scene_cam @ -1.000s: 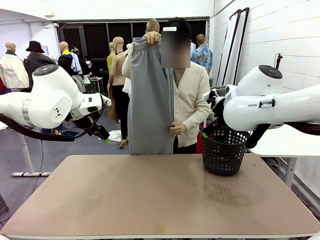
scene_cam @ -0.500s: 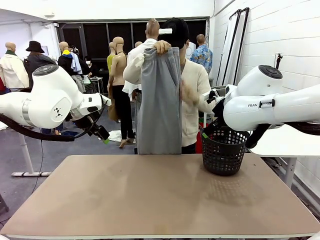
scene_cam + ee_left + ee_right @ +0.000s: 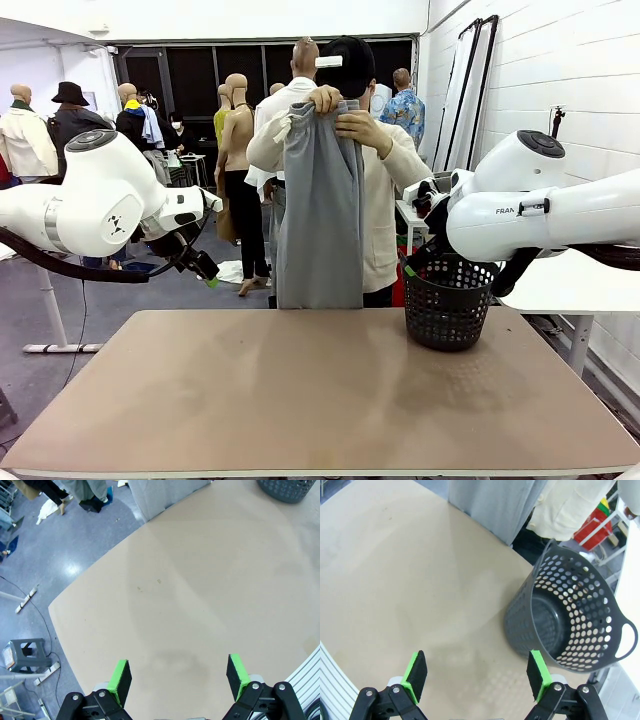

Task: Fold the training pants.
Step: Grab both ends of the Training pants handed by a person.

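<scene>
Nearest, the left gripper (image 3: 178,674) and the right gripper (image 3: 476,674) hover over the tan table (image 3: 300,400), fingers spread wide, holding nothing; a dark perforated basket (image 3: 447,300) stands at the table's far right; beyond the far edge, a person's hand (image 3: 325,98) and other hand (image 3: 365,130) hold the light grey training pants (image 3: 320,210) up by the waistband, legs hanging straight down.

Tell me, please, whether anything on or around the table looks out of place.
Nothing stands out: a person holds the training pants hanging straight beyond the table, the basket stands upright, the left gripper and right gripper hover open.
</scene>
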`<state>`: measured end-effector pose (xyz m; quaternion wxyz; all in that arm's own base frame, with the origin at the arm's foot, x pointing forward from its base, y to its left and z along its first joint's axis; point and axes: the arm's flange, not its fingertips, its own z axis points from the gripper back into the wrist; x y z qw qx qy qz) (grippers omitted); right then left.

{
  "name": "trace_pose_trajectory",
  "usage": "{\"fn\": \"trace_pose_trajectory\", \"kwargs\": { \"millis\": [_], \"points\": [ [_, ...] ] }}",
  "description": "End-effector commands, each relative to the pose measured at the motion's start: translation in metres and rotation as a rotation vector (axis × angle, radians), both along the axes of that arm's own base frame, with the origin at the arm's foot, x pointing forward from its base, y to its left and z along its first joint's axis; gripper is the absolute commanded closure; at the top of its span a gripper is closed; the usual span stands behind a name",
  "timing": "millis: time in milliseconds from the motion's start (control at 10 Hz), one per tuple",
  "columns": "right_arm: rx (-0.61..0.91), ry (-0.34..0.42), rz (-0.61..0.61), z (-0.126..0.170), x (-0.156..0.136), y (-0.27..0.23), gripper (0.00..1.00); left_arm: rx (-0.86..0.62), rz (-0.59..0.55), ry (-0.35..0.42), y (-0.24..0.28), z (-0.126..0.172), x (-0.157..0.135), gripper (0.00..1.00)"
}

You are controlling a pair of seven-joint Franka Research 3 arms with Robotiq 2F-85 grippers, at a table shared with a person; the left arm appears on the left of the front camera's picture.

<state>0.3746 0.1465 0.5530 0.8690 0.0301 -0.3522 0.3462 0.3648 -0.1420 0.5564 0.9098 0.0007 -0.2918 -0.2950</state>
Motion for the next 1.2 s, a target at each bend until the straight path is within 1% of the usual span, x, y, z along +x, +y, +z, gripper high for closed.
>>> {"fn": "trace_pose_trajectory", "kwargs": {
  "millis": [0,1100],
  "points": [
    [0.003,0.002,0.002,-0.0002,0.0003,-0.0005,0.0,0.0,0.001,0.004,0.0002,-0.0002,0.0001,0.0],
    [0.003,0.002,0.002,-0.0002,0.0003,-0.0005,0.0,0.0,0.001,0.004,0.0002,-0.0002,0.0001,0.0]
  ]
}}
